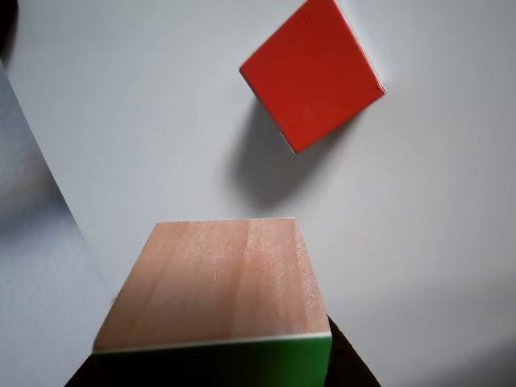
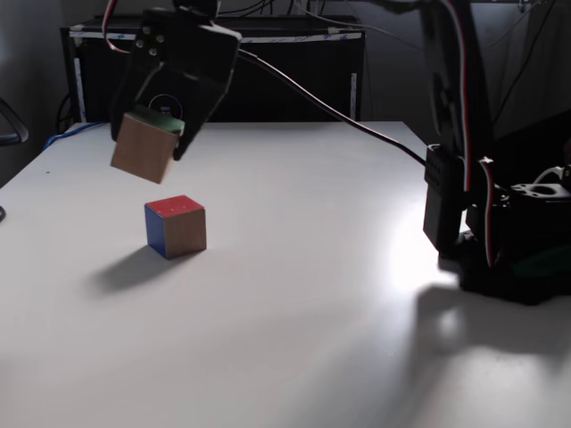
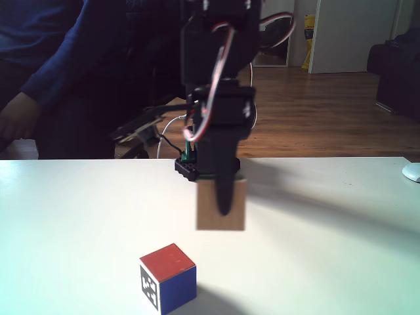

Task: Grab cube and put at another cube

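Observation:
My gripper [image 2: 152,135] is shut on the cube [image 2: 143,148], a light-wood block with a green face, and holds it tilted in the air. In the other view the cube [image 1: 218,282] is close at the bottom, its green face edged in white. A dark finger [image 3: 223,190] runs down the front of the cube [image 3: 207,210] in a fixed view. Another cube [image 2: 176,226], with a red top, a blue side and a wooden side, rests on the white table just below and slightly right of the held one. Its black-and-white marker face shows in another view. Its red face [image 1: 313,72] lies ahead at upper right.
The arm's base [image 2: 500,241] stands at the table's right side. A black cabinet [image 2: 268,71] runs behind the table's far edge. A person's blue sleeve [image 3: 52,65] is beyond the table at back left. A white object [image 3: 412,172] sits at the right edge.

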You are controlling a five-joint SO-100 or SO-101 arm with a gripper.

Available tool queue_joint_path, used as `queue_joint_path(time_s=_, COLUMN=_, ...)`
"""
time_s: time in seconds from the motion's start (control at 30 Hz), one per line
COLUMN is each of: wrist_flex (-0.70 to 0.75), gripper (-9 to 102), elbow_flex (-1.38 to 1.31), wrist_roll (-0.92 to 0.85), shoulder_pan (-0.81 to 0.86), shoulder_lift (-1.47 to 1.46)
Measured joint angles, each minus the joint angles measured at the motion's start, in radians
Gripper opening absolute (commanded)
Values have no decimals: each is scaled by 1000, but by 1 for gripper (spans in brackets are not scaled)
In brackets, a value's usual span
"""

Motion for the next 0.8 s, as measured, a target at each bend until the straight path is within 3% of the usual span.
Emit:
queue_joint_path(time_s=0.33, wrist_flex=130, gripper=11, elbow_flex=-359, wrist_roll=-12, shoulder_pan=64, shoulder_lift=-264)
queue_joint_path(time_s=0.8, wrist_flex=133, gripper=11, elbow_flex=-356, wrist_roll=-52, shoulder_pan=144, shoulder_lift=-305)
